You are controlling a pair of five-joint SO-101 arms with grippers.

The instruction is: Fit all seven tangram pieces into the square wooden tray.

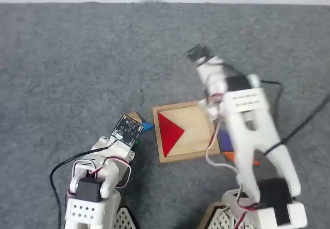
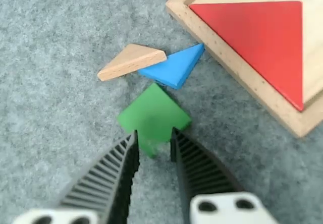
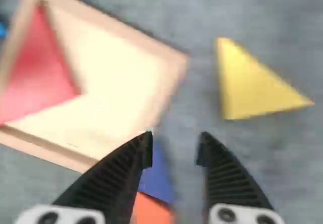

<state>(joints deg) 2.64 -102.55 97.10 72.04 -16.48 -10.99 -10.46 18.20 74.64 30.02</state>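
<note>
The square wooden tray (image 1: 198, 147) lies mid-table on a grey felt cover (image 1: 62, 59). One piece sits in it: the red triangle (image 1: 170, 131), long side against the left wall, point aimed right. The rest of the tray floor is bare wood. A tiny dark mark on the tray rim (image 3: 70, 145) is too blurred to read.

Three pieces lie in a cluster just left of the tray's far-left corner. The blue triangle (image 2: 174, 66) touches the tray rim with one tip. The plain wooden triangle (image 2: 130, 61) lies against the blue one on its far-left side. The green square (image 2: 154, 114) is just nearer, with one corner meeting the blue piece.

The left arm (image 1: 98, 187) rises from the near-left. The left gripper (image 2: 154, 144) is low over the cover at a narrow setting, its ribbed black fingers (image 2: 126, 166) parted on either side of the green square's near corner, not gripping it.

The right arm (image 1: 247, 120) stretches over the tray's right edge. The right gripper (image 3: 174, 148) hangs above the felt just off the tray's right side, moderately wide and empty. A violet-blue piece (image 3: 159, 176) and an orange piece (image 3: 151, 211) lie below it, beside the tray's near-right corner. The yellow triangle (image 3: 250, 85) rests alone on the felt, right of the tray and apart from it.
</note>
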